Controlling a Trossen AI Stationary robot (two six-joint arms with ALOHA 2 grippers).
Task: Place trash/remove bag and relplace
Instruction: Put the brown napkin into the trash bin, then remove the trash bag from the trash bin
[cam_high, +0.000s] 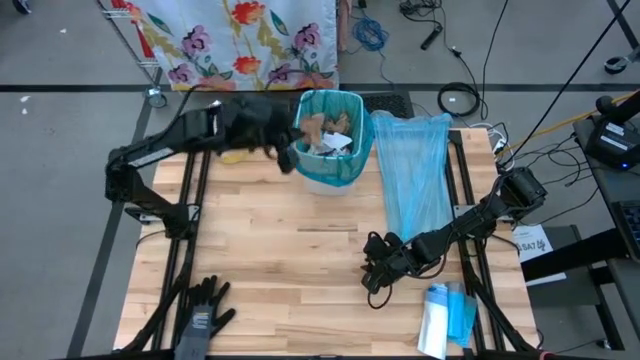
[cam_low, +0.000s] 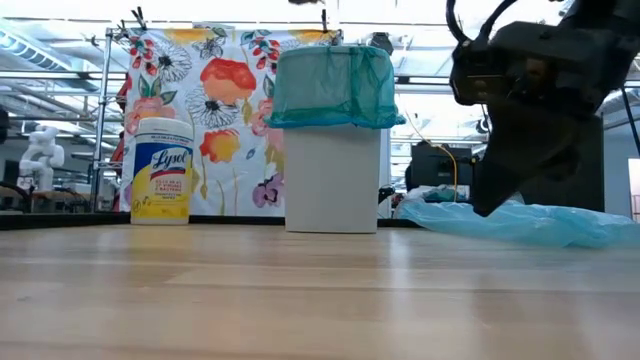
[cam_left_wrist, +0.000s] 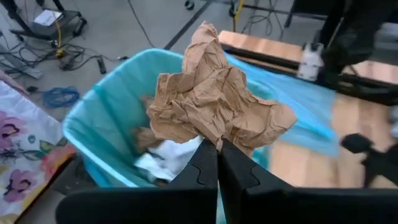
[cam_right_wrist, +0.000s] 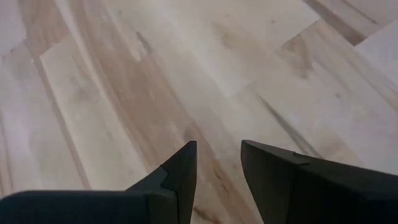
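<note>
A white bin (cam_low: 331, 180) lined with a teal bag (cam_high: 330, 150) stands at the table's far middle, with crumpled trash (cam_high: 328, 138) inside. My left gripper (cam_left_wrist: 217, 148) is shut on a brown paper wad (cam_left_wrist: 214, 102) and hangs over the bin's left rim (cam_high: 298, 140). A spare light-blue bag (cam_high: 415, 180) lies flat on the table right of the bin. My right gripper (cam_right_wrist: 217, 155) stands open above bare wood near the table's middle right (cam_high: 376, 266), with nothing between its fingers. My left gripper pinches the brown wad's lower edge (cam_left_wrist: 217, 138) between its two shut fingertips. The fingers come from the table's left, slanting down toward the bin. The wad sticks out beyond the fingertips, lifted clear above the bin's opening.
A Lysol wipes tub (cam_low: 160, 170) stands left of the bin at the far edge. Dark gloves (cam_high: 202, 315) lie at the near left. A white and blue pack (cam_high: 443, 320) lies at the near right. Bare wood stretches across the middle of the table (cam_high: 290, 250).
</note>
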